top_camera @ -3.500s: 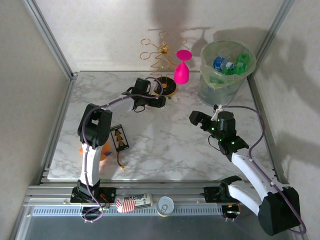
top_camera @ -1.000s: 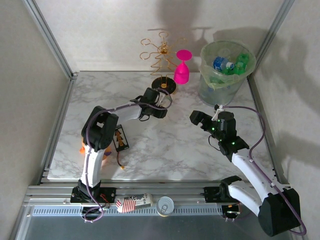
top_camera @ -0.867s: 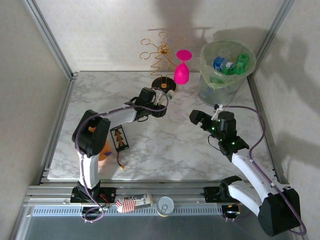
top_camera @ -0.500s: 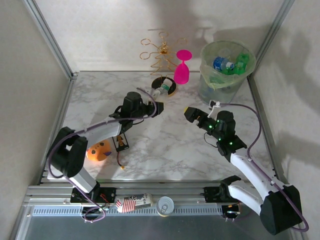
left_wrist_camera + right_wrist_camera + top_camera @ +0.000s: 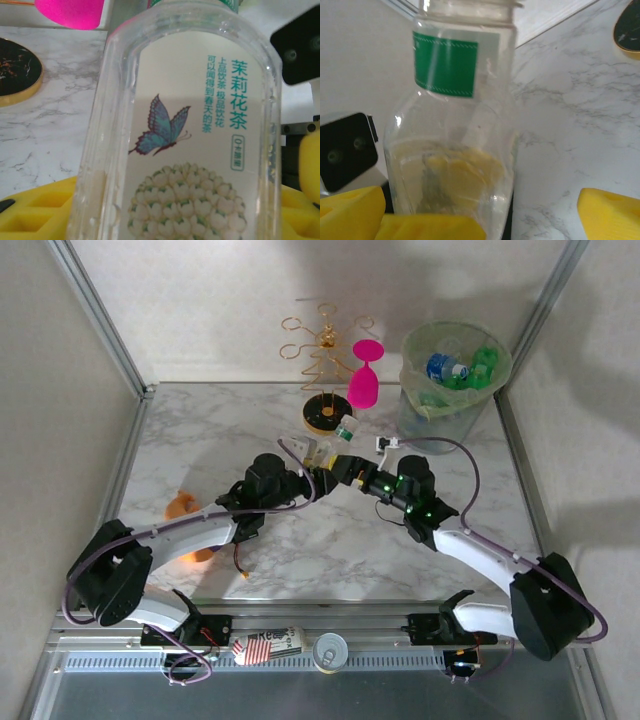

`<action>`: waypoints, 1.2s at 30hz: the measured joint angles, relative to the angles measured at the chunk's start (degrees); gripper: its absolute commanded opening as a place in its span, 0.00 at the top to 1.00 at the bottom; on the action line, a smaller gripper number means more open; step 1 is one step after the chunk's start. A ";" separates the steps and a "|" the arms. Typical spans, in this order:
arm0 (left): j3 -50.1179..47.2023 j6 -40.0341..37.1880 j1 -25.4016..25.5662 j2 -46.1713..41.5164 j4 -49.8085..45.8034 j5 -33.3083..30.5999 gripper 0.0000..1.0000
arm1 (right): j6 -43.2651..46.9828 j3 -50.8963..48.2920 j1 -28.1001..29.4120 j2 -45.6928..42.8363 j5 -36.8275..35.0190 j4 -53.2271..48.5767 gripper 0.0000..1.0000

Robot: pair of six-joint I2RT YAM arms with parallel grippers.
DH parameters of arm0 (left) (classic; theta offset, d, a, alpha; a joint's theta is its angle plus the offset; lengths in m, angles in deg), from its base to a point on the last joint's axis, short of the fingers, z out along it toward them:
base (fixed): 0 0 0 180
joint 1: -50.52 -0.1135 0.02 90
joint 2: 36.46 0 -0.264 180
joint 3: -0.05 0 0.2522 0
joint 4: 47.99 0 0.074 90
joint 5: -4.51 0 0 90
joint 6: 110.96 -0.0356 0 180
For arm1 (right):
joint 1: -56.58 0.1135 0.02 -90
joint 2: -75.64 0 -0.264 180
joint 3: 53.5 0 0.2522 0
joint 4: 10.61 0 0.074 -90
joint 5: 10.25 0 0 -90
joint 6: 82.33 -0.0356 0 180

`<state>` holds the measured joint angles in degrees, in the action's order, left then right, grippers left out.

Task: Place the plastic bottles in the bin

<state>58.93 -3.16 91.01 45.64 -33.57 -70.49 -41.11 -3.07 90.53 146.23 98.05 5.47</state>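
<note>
A clear plastic bottle (image 5: 331,443) with a green neck band and a white butterfly label (image 5: 185,130) is held above the table's middle, with my left gripper (image 5: 316,466) shut on its body. My right gripper (image 5: 346,467) has come in from the right. Its yellow fingers (image 5: 609,214) stand open on either side of the same bottle (image 5: 455,150), whose green neck band shows at the top. The bin (image 5: 455,390) stands at the back right with blue and green bottles inside.
A pink wine glass (image 5: 363,377) and a gold wire rack (image 5: 322,345) on a round base stand at the back centre. An orange toy (image 5: 183,508) lies by the left arm. A metal can (image 5: 330,650) sits on the front rail.
My left arm rose and stretched toward the centre, bringing the bottle away from the rack base. My right gripper moved left and now meets the bottle.
</note>
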 measured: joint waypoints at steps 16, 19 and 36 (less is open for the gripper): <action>-1.86 -1.88 5.62 -1.97 -0.52 -5.03 0.53 | -1.53 0.33 0.96 0.94 -0.13 3.39 0.42; -1.86 -2.58 6.05 -1.99 -0.92 -6.19 0.41 | -1.81 0.33 1.14 0.94 -0.22 3.39 0.46; -6.08 1.01 5.77 -8.04 1.36 -15.15 0.00 | 12.66 9.27 -8.28 -8.31 -11.74 -20.26 0.48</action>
<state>52.85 -2.15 96.78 37.60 -32.21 -85.63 -28.45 6.19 82.25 137.93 86.31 -14.79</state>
